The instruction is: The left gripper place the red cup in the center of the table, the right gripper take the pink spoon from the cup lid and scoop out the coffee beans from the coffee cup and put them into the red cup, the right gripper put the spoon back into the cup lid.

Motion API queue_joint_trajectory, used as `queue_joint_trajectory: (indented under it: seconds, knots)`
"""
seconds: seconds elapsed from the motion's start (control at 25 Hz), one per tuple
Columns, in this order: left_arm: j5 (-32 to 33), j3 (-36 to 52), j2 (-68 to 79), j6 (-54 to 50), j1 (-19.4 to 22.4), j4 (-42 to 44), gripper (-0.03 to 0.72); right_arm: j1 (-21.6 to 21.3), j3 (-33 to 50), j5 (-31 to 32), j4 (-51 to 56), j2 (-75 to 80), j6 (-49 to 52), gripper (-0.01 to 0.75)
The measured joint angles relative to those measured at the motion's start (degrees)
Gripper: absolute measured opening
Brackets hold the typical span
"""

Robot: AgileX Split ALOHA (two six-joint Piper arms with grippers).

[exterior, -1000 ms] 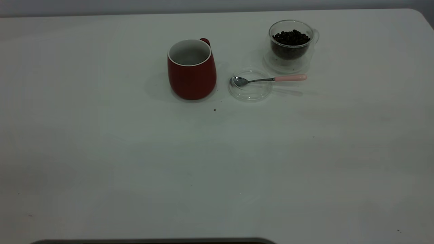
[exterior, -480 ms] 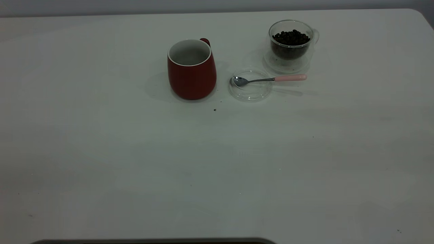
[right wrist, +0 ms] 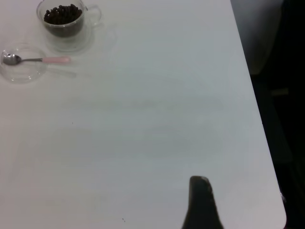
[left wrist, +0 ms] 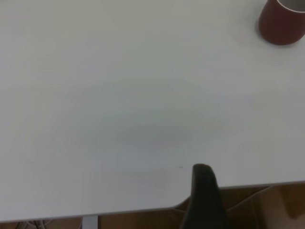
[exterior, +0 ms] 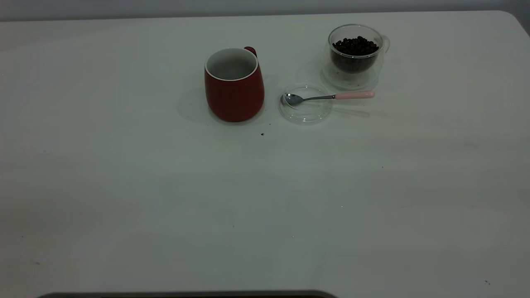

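Four things are seen on the table point(exterior: 124, 186) in the exterior view: the red cup point(exterior: 234, 85) upright, the cup lid point(exterior: 306, 112) just beside it, the pink spoon point(exterior: 331, 97) with its bowl laid in that lid, and the coffee cup point(exterior: 355, 56) heaped with coffee beans point(exterior: 355, 45).

One dark finger of the left gripper point(left wrist: 204, 198) is shown in the left wrist view, well apart from the red cup point(left wrist: 282, 22); its opening cannot be told.

One finger of the right gripper point(right wrist: 201, 204) is likewise shown in the right wrist view, far from the pink spoon point(right wrist: 38, 60); its opening cannot be told, and nothing is seen held.

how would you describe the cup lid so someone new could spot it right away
On the white table, find the red cup in the far middle. Just to its right, in front of the bean-filled coffee cup, lies the cup lid. It is the only flat, clear glass disc, with the pink spoon resting across it.
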Motion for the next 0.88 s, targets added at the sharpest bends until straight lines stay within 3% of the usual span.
queue_joint_trajectory:
  seconds: [0.88]
  knots:
    - [0.0,0.0,0.0,0.0,0.0,0.0,0.588,-0.7,0.0,0.0,-0.1,-0.2,0.0,0.572]
